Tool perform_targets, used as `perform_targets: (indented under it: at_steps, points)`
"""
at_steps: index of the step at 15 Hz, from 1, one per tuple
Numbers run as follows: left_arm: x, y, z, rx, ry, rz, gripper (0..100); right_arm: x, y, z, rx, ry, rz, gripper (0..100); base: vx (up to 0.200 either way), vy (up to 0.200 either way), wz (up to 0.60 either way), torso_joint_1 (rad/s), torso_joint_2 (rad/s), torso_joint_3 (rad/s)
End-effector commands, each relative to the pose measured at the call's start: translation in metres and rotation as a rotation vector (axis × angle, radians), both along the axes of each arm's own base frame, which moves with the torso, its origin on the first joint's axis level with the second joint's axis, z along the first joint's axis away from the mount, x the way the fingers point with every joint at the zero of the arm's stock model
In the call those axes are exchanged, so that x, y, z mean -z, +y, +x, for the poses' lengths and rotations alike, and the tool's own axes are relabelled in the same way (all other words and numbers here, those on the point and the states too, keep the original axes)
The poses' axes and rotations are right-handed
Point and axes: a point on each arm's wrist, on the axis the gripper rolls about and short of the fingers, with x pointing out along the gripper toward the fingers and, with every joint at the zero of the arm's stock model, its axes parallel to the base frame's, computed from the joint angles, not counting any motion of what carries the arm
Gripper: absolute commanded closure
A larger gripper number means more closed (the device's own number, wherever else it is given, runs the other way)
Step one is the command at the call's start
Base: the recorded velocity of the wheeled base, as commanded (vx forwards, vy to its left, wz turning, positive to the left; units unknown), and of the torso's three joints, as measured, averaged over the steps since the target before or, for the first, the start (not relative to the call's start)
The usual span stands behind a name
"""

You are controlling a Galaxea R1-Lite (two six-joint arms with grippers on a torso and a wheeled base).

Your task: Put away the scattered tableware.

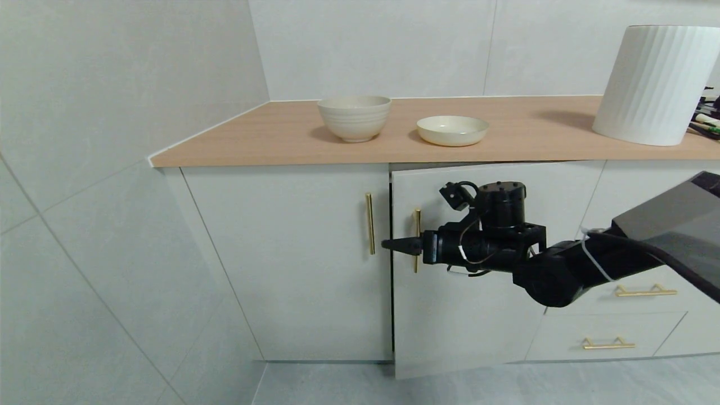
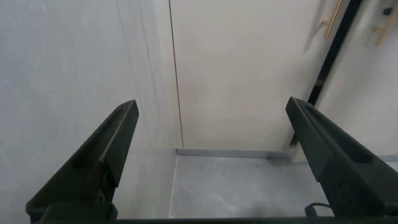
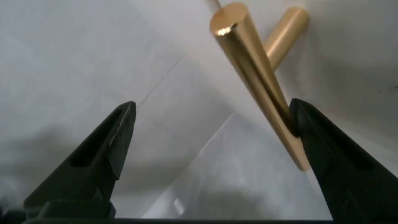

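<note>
Wood-grain countertop (image 1: pixel 270 135) carries the tableware: a ribbed cream bowl (image 1: pixel 354 117) and a shallow cream dish (image 1: pixel 452 130), near each other but apart, neither yet stowed. Below, the right cabinet door (image 1: pixel 467 326) stands slightly ajar; the left cabinet door (image 1: pixel 292 264) sits flush. My left gripper (image 2: pixel 211 112) is held level, facing the left cabinet door, jaws apart, holding nothing. My right gripper (image 1: pixel 402 245) is level with the ajar door's brass handle (image 3: pixel 261 87), jaws apart, the bar between them and apparently against one finger.

Judgement: the step is opening this door. I should clamp the bar squarely at mid-length, then pull along the hinge arc, not straight back, or it may slip.
</note>
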Motion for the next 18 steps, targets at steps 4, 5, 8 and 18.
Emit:
perform_targets:
  at_steps: [4,5,8,18]
  points:
    - [0.000,0.000,0.000,0.000,0.000,0.000,0,-0.019,-0.033,-0.061,-0.138,-0.014,0.047,0,0.000,0.000,0.00,0.000,0.00,0.000]
    - [0.000,0.000,0.000,0.000,0.000,0.000,0,-0.020,-0.040,-0.075,-0.164,-0.012,0.053,0,0.000,0.000,0.00,0.000,0.00,0.000]
    - [0.000,0.000,0.000,0.000,0.000,0.000,0,-0.022,-0.058,-0.106,-0.227,-0.008,0.067,0,0.000,0.000,0.00,0.000,0.00,0.000]
    - [-0.029,0.000,-0.008,-0.009,-0.146,-0.003,0,-0.013,-0.099,-0.179,-0.293,0.043,0.055,0,0.000,0.000,0.00,0.000,0.00,0.000]
